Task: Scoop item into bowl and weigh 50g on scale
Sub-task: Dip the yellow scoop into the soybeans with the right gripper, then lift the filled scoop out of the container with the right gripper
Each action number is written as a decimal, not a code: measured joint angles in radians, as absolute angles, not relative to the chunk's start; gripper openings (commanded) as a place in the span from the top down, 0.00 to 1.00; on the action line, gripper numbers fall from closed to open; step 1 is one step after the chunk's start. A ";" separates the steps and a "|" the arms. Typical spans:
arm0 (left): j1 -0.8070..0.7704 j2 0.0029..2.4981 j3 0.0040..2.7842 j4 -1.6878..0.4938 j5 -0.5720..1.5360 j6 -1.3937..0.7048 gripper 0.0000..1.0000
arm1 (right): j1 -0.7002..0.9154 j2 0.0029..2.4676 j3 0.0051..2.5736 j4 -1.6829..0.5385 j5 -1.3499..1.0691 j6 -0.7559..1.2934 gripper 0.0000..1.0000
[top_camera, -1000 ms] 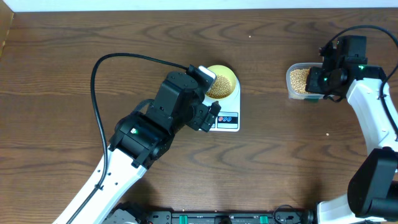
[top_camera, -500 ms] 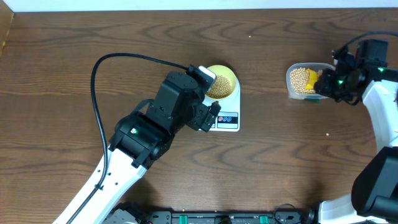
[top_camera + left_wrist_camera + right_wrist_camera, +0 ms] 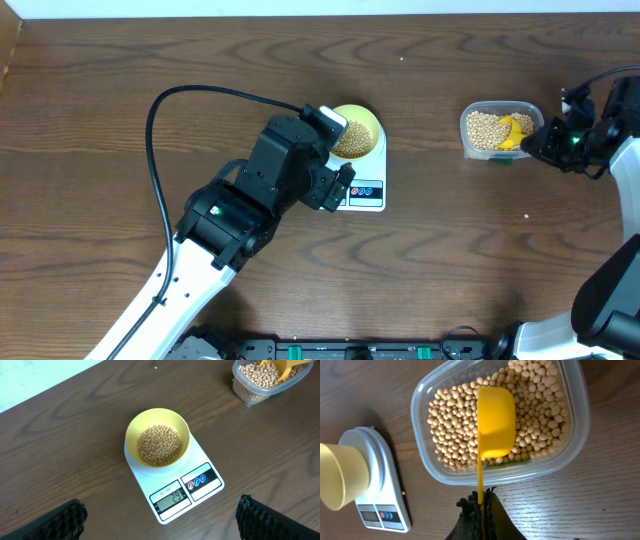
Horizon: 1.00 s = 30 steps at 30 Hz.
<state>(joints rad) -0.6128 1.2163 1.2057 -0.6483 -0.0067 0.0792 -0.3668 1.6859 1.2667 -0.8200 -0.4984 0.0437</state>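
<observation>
The pale yellow bowl (image 3: 133, 435) stands on the white scale (image 3: 202, 460), partly filled with tan beans (image 3: 158, 445); the display (image 3: 172, 496) reads 29. My left gripper (image 3: 162, 527) hovers open above the scale's left edge, holding nothing. Overhead, its arm covers part of the bowl (image 3: 362, 128). At the right, my right gripper (image 3: 481, 506) is shut on the thin handle of a yellow scoop (image 3: 495, 417). The scoop's cup lies over the beans (image 3: 450, 435) in the clear tub (image 3: 572, 442). Overhead, that gripper (image 3: 547, 146) sits just right of the tub (image 3: 468, 128).
Dark wooden table (image 3: 120, 120) all around. The left arm's black cable (image 3: 160, 100) loops over the table left of the scale. A pale strip runs along the far edge (image 3: 300, 8). The right arm's white link (image 3: 630, 170) stands at the right border.
My right gripper has drawn back to the right from above the tub, uncovering the yellow scoop lying in the beans. The left arm, bowl and scale have not moved.
</observation>
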 measured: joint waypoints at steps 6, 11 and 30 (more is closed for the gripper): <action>-0.613 1.216 1.206 -0.649 -0.007 0.079 0.03 | -0.376 1.686 1.266 -0.788 -0.574 0.041 0.99; -0.613 1.216 1.206 -0.648 -0.007 0.079 0.02 | -0.378 1.692 1.266 -0.776 -0.656 0.041 0.99; -0.613 1.216 1.206 -0.648 -0.007 0.079 0.03 | -0.541 1.702 1.266 -0.787 -0.902 0.041 0.99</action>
